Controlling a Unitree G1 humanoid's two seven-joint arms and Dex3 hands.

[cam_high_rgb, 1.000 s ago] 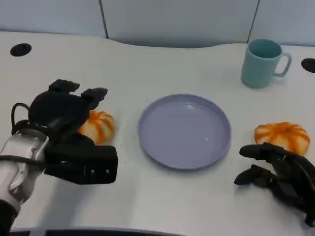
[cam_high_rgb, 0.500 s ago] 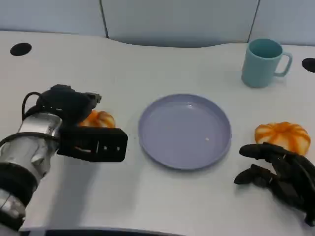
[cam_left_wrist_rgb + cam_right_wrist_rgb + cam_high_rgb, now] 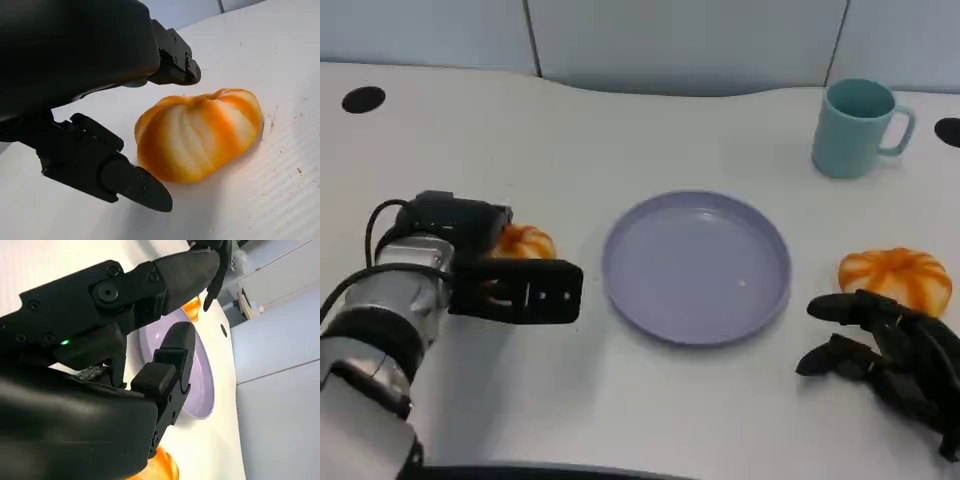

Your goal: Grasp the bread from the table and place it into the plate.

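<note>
Our left robot hand (image 3: 485, 265) sits over the left bread (image 3: 523, 243) on the desk (image 3: 620, 130), fingers spread either side, not clamped. Bare desk between bread & plate (image 3: 696, 266). Mug (image 3: 858, 127) far right. Second bread (image 3: 894, 277) just beyond our right robot hand (image 3: 880, 350), which lies part-curled w/ nothing in it.

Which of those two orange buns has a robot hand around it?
The bread left of the plate: that bread sits between the left hand's spread fingers. The other bread lies beyond the right hand.
</note>
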